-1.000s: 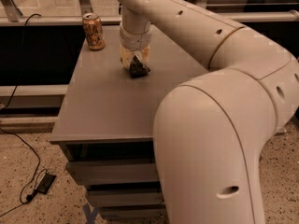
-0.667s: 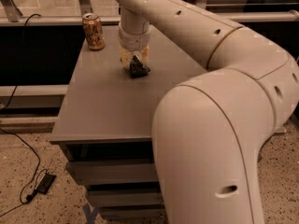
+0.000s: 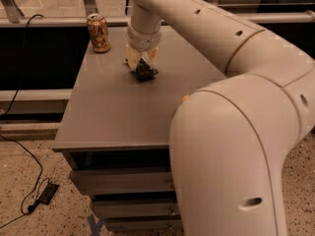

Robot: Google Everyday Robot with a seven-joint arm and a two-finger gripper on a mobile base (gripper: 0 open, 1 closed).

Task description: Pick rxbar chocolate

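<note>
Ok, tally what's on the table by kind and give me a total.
Drink can: 1
Snack bar: 1, black wrapper, with the claw down right at it
Orange fruit: 1, only a sliver showing
Total: 3
</note>
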